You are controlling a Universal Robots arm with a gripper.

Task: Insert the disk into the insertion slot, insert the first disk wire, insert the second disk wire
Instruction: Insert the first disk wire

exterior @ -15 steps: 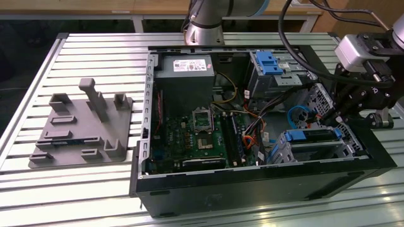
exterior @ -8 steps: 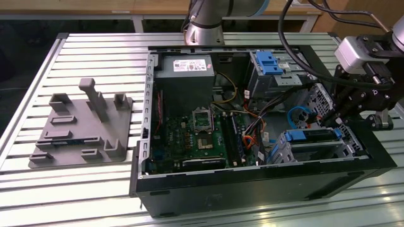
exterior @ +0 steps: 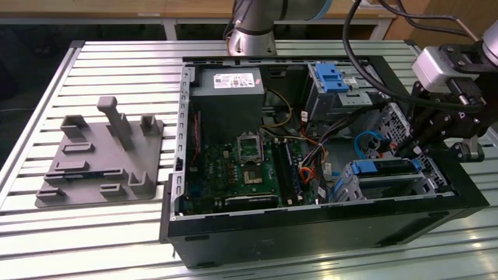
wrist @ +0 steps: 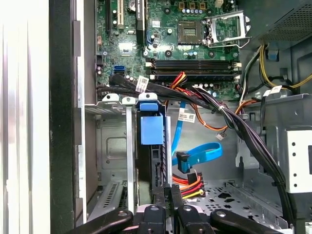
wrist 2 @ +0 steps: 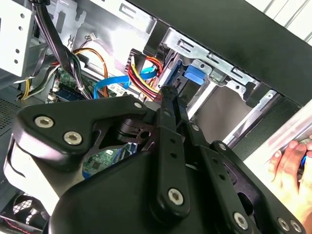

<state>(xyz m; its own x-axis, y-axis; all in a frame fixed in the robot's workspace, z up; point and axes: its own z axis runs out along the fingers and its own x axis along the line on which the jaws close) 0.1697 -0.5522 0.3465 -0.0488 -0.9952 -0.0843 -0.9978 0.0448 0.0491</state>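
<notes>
The disk (exterior: 386, 167), in its blue frame, lies inside the insertion slot (exterior: 404, 185), a silver cage at the case's front corner on the exterior view's right. The first wrist view has the disk's blue frame end (wrist: 151, 127) standing between the cage walls (wrist: 111, 146). My gripper (exterior: 407, 151) hangs just above the disk's rear end, shut with nothing visible between its fingers (wrist: 164, 195). A loose blue flat wire (wrist: 199, 154) and a red-yellow wire bundle (wrist: 188, 182) lie beside the disk, close to the fingertips. In the second wrist view my gripper (wrist 2: 169, 93) points at the blue frame (wrist 2: 193, 75).
A taller metal bay with a blue latch (exterior: 335, 77) stands at the back of the case. The motherboard (exterior: 249, 169) covers part of the case floor and black cable bundles (wrist: 229, 122) cross it. A grey fixture (exterior: 101, 154) sits on the slatted table. A person's fingers (wrist 2: 287, 163) rest outside the case.
</notes>
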